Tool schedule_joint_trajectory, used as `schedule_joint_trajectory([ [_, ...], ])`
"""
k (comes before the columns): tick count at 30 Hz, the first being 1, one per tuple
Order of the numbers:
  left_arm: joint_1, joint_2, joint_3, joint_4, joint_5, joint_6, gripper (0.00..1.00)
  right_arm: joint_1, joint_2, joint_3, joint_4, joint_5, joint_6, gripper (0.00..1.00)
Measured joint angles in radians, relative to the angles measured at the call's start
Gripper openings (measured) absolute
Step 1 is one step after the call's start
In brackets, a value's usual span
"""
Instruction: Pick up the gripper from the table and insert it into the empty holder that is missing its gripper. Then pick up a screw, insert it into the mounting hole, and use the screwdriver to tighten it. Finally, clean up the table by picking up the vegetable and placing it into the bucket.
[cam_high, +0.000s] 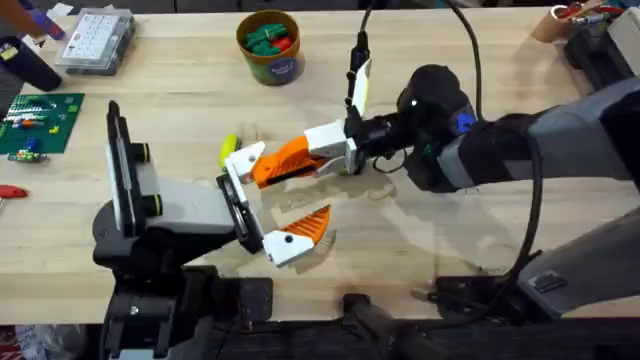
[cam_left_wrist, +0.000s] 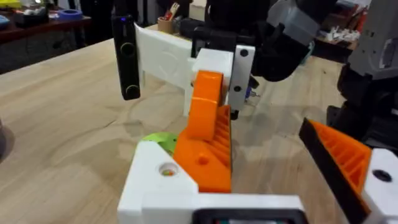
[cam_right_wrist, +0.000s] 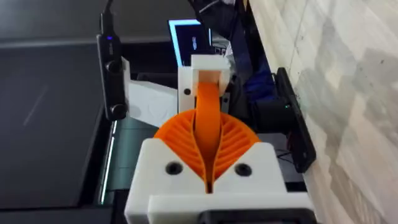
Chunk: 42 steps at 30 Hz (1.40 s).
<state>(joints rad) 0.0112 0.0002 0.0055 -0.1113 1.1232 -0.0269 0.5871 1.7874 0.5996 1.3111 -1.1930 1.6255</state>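
Contact is what we see near the centre of the overhead view: the right gripper (cam_high: 318, 150), reaching in from the right edge, has its jaws clamped on the orange ribbed part of the gripper (cam_high: 283, 160). In the right wrist view the two orange pads (cam_right_wrist: 177, 134) press on the thin orange wedge (cam_right_wrist: 208, 118) from both sides. The gripper lies left of centre, its white base turned towards the holder (cam_high: 238, 210) and touching that mount's upper end; we cannot tell whether it sits fully in. The holder ends the grey left arm (cam_high: 175, 215), which comes up from the lower left with a black upright plate (cam_high: 120, 170). In the left wrist view the gripper's white base (cam_left_wrist: 155, 180) fills the lower middle and shows a round hole (cam_left_wrist: 168, 169) on top. The holder's other finger (cam_high: 298, 232), orange and white with a black dot, sits at the mount's lower end, so the left gripper (cam_high: 322, 188) has its jaws well apart with bare table between them. A green vegetable (cam_high: 230, 147) lies on the table (cam_high: 450, 60) just beside the gripper's base, above it in the frame. The bucket (cam_high: 270, 62) stands at the upper middle, well apart from both arms, with green and red pieces inside.
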Motion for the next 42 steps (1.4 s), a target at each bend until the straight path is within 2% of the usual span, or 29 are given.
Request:
schedule_joint_trajectory([
  [9,0.001,0.0,0.0,0.0,-0.009,0.006,0.986,0.0,0.004,0.048,-0.105,-0.017,-0.068,0.019],
  [23,0.001,0.0,0.0,-0.001,-0.004,-0.007,0.986,0.002,0.003,0.066,-0.178,0.004,-0.233,0.019],
  [36,0.001,0.0,0.0,0.0,-0.006,-0.003,0.986,0.002,0.004,0.08,-0.192,0.003,-0.27,0.019],
  [42,0.001,0.0,0.0,-0.001,-0.005,-0.01,0.986,0.002,0.048,0.12,-0.193,-0.004,-0.273,0.019],
])
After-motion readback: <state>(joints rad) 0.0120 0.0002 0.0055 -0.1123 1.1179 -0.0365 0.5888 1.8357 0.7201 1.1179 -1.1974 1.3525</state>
